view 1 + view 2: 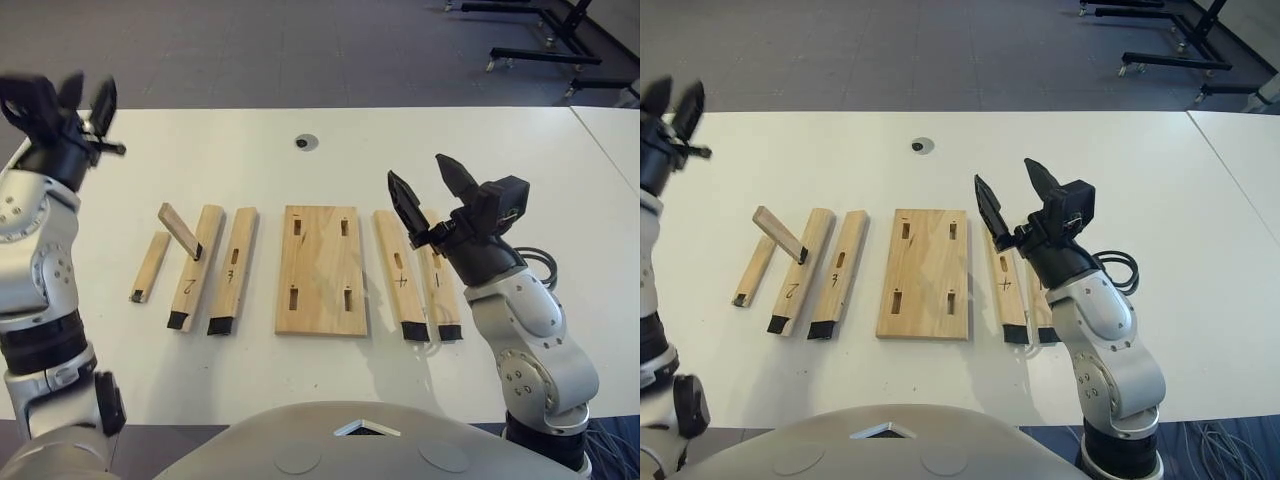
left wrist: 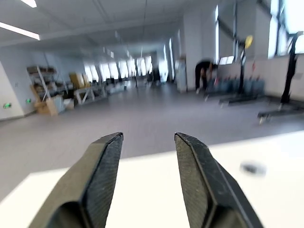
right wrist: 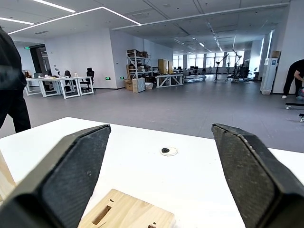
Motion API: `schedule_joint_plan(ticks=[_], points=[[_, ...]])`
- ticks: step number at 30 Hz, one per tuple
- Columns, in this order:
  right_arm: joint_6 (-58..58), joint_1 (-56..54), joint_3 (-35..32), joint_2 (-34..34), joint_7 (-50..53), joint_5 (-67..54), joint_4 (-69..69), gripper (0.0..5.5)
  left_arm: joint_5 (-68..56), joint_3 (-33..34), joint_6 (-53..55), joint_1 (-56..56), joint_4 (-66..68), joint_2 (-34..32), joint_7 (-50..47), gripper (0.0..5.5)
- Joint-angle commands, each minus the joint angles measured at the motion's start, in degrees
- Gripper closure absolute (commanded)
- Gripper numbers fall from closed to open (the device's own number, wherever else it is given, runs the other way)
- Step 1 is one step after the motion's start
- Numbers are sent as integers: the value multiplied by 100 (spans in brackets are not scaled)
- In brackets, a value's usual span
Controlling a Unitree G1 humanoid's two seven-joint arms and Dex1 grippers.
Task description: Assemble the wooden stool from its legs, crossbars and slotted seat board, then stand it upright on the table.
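Seat board [image 1: 321,270] is lying flat on the table [image 1: 500,150], between the left-hand legs [image 1: 235,265] and right-hand legs [image 1: 400,285]. Right gripper [image 1: 416,167] is hovering over the latter, jaws spread. One crossbar [image 1: 182,230] is standing tilted in a left-hand leg's slot. Left gripper [image 1: 90,86] is hanging raised beyond, jaws apart.

The outermost right leg [image 1: 445,305] lies partly behind the right tool [image 1: 416,167]; its upper end seems covered.

Slotted seat board [image 1: 321,269]: pale wood, flat, four rectangular slots, centred among parts. Just left: inner left leg [image 1: 233,270] and outer left leg [image 1: 197,266], flat, side by side, black-tipped near ends. Farthest left: short crossbar [image 1: 150,266], flat. Second crossbar [image 1: 180,229]: askew, one end in outer left leg's slot. Right of board: inner right leg [image 1: 401,285], outer right leg [image 1: 442,300], flat, black-tipped.
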State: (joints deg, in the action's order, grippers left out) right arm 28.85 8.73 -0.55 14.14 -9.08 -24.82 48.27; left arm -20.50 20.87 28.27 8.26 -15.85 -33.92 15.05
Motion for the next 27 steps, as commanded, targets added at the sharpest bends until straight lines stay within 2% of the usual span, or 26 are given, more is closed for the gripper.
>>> schedule_joint_plan(ticks=[1, 9, 15, 27], points=[[112, 58, 60, -40, 101, -18, 161, 160, 645, -346, -1, -1272, -287, 108, -88, 298], [295, 225, 59, -14, 198, -83, 379, 160, 714, -409, 222, -2478, -1254, 616, -113, 170], [406, 421, 90, -94, 396, -70, 596, 160, 572, -493, 992, -3397, -1975, 517, 211, 167], [639, 258, 63, 90, 301, -161, 554, 160, 601, -1061, 2057, -3600, -2446, 444, 317, 167]])
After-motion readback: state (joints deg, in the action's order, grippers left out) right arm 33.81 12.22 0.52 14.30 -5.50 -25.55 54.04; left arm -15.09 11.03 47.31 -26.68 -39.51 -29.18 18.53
